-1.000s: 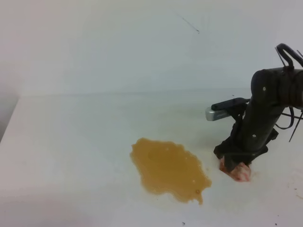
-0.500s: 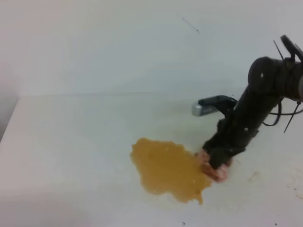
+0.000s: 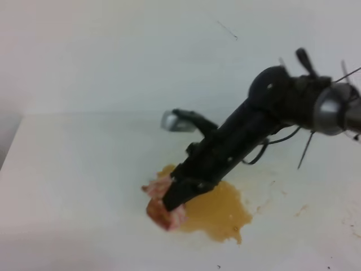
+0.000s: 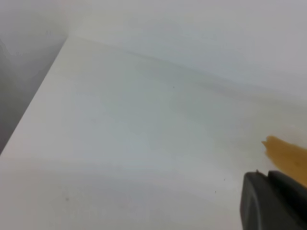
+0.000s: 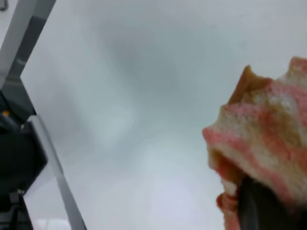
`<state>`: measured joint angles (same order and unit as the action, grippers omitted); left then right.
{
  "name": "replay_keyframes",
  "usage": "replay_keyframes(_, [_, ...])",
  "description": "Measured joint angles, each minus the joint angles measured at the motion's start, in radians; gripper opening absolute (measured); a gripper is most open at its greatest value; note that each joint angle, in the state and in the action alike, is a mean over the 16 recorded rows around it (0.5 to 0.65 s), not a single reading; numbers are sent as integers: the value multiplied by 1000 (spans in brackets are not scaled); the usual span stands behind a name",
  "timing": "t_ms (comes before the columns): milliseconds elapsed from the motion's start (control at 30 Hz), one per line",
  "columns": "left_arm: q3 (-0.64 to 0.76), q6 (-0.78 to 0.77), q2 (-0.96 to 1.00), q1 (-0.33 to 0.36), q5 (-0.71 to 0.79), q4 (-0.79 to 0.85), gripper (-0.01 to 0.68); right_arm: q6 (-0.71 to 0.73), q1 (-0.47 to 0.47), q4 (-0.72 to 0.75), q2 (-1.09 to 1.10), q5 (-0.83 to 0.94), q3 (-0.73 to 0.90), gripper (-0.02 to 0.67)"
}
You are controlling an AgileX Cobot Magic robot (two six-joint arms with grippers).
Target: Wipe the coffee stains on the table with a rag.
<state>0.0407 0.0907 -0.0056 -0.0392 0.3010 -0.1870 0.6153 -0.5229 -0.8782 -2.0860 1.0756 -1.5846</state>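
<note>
The black right gripper [image 3: 169, 204] is clamped tight on the small wadded pink-and-white striped rag [image 3: 161, 210], pressing it on the white matte table [image 3: 73, 186] at the left edge of the tan-brown coffee stain [image 3: 220, 212]. The cloth looks soft, light and soaked (likely to bunch or slip), so a pinch through its thick middle suits best. The left gripper's [image 4: 273, 203] opening I cannot tell.

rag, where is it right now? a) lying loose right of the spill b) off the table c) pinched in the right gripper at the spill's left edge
c: the rag sits clamped in the right gripper at the left edge of the coffee spill.
</note>
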Motion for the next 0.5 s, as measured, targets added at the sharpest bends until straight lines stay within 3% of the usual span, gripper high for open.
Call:
replay_keyframes(233, [0,0,0,0,0,0,0,-13,-69,23,-62,-40,0,-2])
replay_keyframes(500, [0,0,0,0,0,0,0,-90,-50,143,-122,-62,-1,-2])
